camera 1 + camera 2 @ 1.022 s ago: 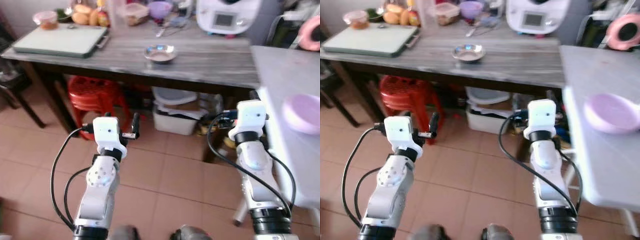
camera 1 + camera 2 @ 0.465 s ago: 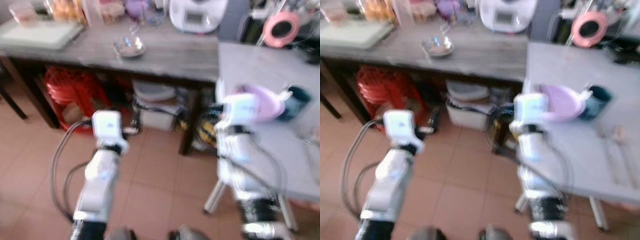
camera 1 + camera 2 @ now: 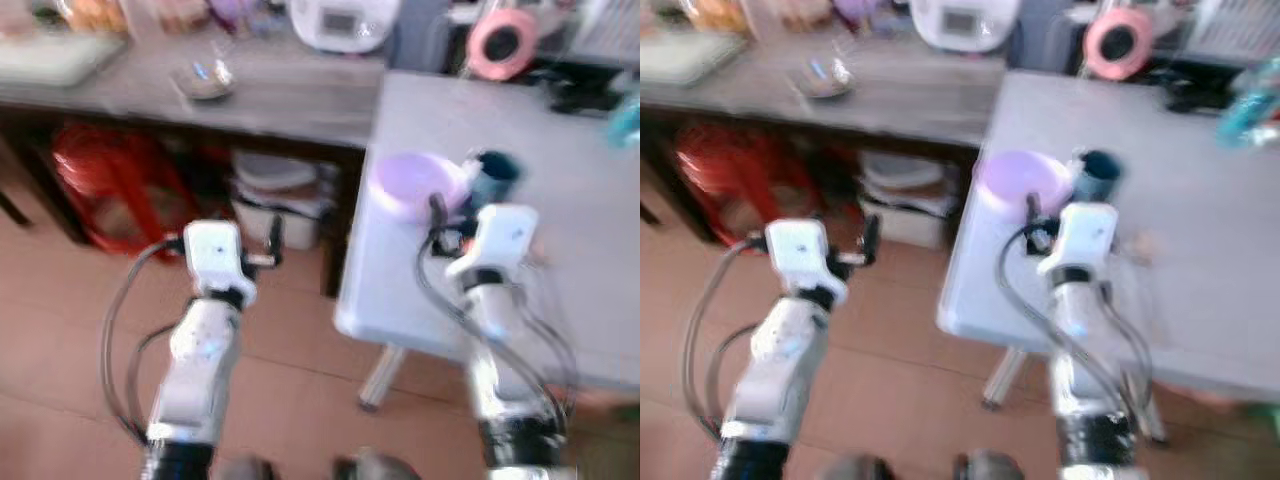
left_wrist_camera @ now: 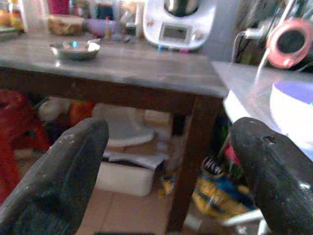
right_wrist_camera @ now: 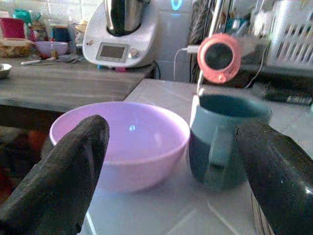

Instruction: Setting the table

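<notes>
On the far left, a red plastic stool [image 3: 100, 185] sits under a long wooden counter [image 3: 250, 95], with a white storage box [image 3: 275, 205] on the floor beside it. On the counter top rest a pale cutting board [image 3: 45, 60] at the left end, a small metal bowl [image 3: 203, 82] nearer the middle, and a white kitchen appliance [image 3: 340, 20] further right — all soft with blur in the head views.

The left gripper [image 4: 166, 147] hangs over the tiled floor [image 3: 60, 330] in front of the counter, its two black fingers [image 4: 58, 181] spread wide apart and holding nothing; the wrist view looks between them at the counter's dark leg [image 4: 188, 147].

To the right stands a white table [image 3: 560, 160], its far left part butting against the counter. A lilac bowl [image 5: 122, 142] sits near that table's left edge, with a dark teal mug [image 5: 222, 139] just beside it, handle turned toward the wrist camera. The right gripper [image 5: 171, 176] is raised over the table's near edge, pointed at the bowl and mug — its fingers [image 5: 63, 176] are parted wide, empty, one to each side of the pair and short of both. Behind them, a pink round object [image 5: 220, 56] stands at the table's back.
</notes>
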Robot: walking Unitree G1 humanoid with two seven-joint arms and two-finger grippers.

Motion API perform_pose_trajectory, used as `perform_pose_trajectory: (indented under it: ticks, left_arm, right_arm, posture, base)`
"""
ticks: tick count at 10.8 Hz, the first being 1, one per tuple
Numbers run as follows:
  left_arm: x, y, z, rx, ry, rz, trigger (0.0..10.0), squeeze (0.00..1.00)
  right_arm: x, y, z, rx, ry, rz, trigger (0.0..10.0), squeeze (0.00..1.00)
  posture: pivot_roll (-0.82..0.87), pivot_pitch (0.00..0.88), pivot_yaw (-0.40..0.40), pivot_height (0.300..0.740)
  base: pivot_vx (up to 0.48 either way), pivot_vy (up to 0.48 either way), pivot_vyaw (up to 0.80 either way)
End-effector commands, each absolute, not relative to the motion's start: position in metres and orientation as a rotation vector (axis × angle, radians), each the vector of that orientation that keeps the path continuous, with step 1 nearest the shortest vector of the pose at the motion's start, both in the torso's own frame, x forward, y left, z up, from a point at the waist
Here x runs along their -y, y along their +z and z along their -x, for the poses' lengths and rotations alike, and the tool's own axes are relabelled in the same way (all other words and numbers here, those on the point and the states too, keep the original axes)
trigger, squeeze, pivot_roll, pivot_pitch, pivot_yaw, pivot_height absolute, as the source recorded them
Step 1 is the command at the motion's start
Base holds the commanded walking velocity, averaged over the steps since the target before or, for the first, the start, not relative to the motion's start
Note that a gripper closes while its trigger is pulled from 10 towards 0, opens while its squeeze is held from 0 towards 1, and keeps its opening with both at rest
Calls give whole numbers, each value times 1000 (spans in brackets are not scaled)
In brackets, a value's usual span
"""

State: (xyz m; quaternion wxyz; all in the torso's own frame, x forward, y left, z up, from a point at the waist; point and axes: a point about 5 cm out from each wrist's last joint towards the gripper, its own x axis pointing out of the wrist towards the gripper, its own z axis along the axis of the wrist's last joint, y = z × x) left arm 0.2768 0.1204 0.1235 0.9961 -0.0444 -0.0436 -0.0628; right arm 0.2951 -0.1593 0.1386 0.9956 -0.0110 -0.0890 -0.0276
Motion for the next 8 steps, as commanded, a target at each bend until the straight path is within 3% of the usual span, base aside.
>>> perform_pose_trajectory:
  ticks: [1,4,7,8]
  left_arm:
    - [-119,127,-278,96,-136,93,10000,0]
    - [-120,128,-279,103,-119,84,10000,0]
    - [-119,129,-276,119,-143,101,10000,0]
    - [-118,131,-276,130,-153,101,10000,0]
  right_arm:
    - [161,143,-294,188,-59,26,10000,0]
    - [163,143,-296,163,-80,-15,10000,0]
    - [157,154,-302,215,-4,91,10000,0]
    - [160,156,-305,216,1,96,10000,0]
  posture:
    - [-20,84,23,740]
    - [-17,93,23,740]
    - [-17,98,21,740]
    - [-19,100,20,740]
  base:
    - [0,-409,0]
    - [0,-86,0]
    - [0,0,0]
    - [322,0,0]
